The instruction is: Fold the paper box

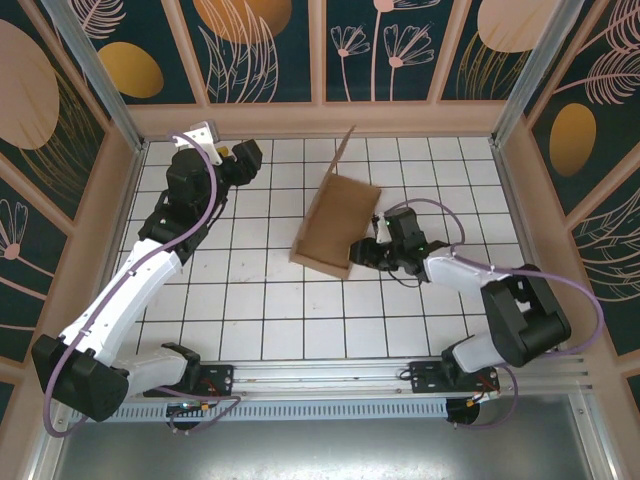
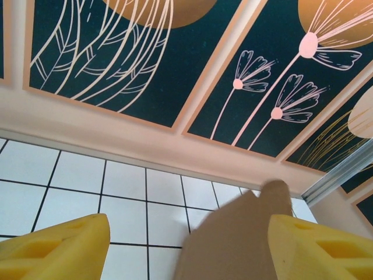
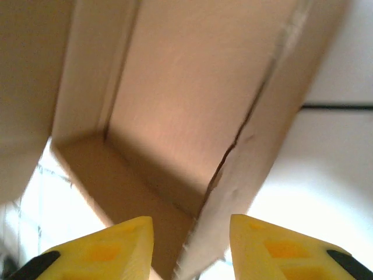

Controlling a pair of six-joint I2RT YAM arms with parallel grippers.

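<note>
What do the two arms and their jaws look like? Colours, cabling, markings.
Both the left arm and right arm have white link shells between black joint housings, on black bases bolted to an aluminium rail. A lilac cable loops along each. The jaws are yellow wedges with moulded recesses; the right pair shows black at its outer corners. No markings legible.

A white tiled tabletop (image 1: 250, 300) sits inside dark teal wall panels (image 1: 265, 50) painted with pale flowers and orange ovals.
</note>
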